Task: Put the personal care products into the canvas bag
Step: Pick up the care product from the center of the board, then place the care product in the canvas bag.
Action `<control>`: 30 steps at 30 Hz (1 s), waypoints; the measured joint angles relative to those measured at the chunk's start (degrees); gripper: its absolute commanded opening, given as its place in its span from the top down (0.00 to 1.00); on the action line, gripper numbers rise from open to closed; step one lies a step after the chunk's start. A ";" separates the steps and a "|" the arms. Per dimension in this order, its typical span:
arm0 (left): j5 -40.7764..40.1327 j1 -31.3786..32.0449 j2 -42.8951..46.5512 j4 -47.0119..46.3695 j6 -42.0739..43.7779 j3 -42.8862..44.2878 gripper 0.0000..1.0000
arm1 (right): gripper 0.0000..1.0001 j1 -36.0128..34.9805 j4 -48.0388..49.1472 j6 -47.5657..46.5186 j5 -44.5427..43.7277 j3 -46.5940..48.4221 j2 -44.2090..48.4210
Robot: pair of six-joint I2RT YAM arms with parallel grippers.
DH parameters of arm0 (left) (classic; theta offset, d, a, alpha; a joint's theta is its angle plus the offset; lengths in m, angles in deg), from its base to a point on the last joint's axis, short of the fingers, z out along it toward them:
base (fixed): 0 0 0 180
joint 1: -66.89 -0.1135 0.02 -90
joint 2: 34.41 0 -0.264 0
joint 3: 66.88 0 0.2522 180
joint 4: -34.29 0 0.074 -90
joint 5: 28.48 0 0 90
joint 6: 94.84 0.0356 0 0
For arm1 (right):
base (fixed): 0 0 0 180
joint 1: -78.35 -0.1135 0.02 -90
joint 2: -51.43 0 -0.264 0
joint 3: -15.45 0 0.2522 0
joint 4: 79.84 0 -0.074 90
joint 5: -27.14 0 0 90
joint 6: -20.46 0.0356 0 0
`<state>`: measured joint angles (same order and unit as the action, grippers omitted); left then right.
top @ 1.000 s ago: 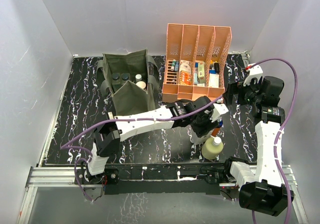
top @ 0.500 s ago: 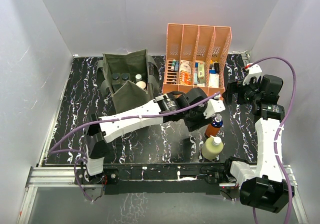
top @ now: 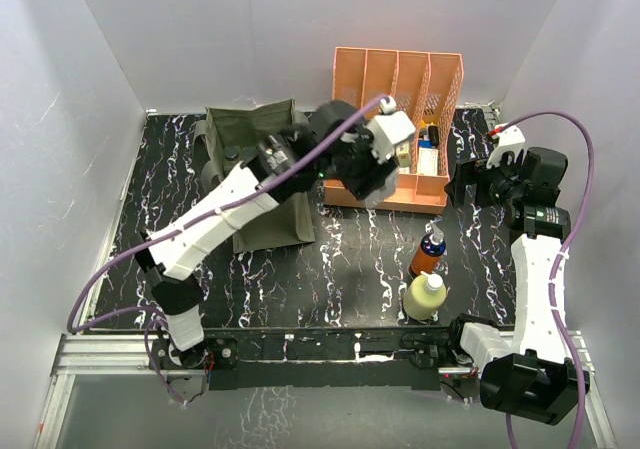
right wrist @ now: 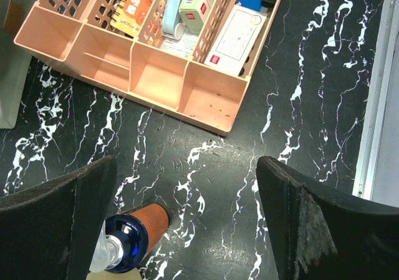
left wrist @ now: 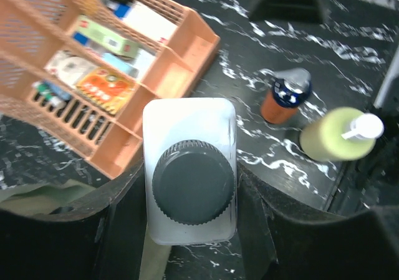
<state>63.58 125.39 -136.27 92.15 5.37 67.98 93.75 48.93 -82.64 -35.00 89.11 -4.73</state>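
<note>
Left gripper [left wrist: 190,214] clamps the white bottle [left wrist: 189,127] upright, high near the bag [top: 262,204], not yet ready for lowering. Right gripper [right wrist: 187,193] spread wide, empty.

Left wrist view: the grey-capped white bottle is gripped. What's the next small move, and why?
Probably swing the left gripper leftward until it hangs over the open mouth of the canvas bag, and only then lower. The white grey-capped bottle sits clamped between the fingers, but the top view puts it above the front-left corner of the peach organiser, beside the bag rather than over it.
</note>
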 measured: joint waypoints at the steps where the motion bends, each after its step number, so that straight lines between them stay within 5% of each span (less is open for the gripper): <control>1: -0.31 -1.01 0.22 0.26 -0.09 1.25 1.00 | 0.01 0.00 0.00 0.00 0.07 0.13 -0.09; 12: -8.83 -6.23 0.66 1.31 0.07 15.91 1.00 | 0.01 0.00 -0.02 0.00 0.44 0.33 -0.66; 21: -15.28 -8.85 3.80 1.46 2.03 16.28 1.00 | 0.01 0.00 0.00 0.00 0.52 0.33 -0.66; 30: -14.51 -20.55 9.09 1.88 0.98 14.88 1.00 | 0.01 0.00 0.02 0.00 0.61 0.33 -0.74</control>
<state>49.07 104.84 -127.18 94.03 6.36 82.86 93.75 48.95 -82.64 -34.39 89.44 -5.47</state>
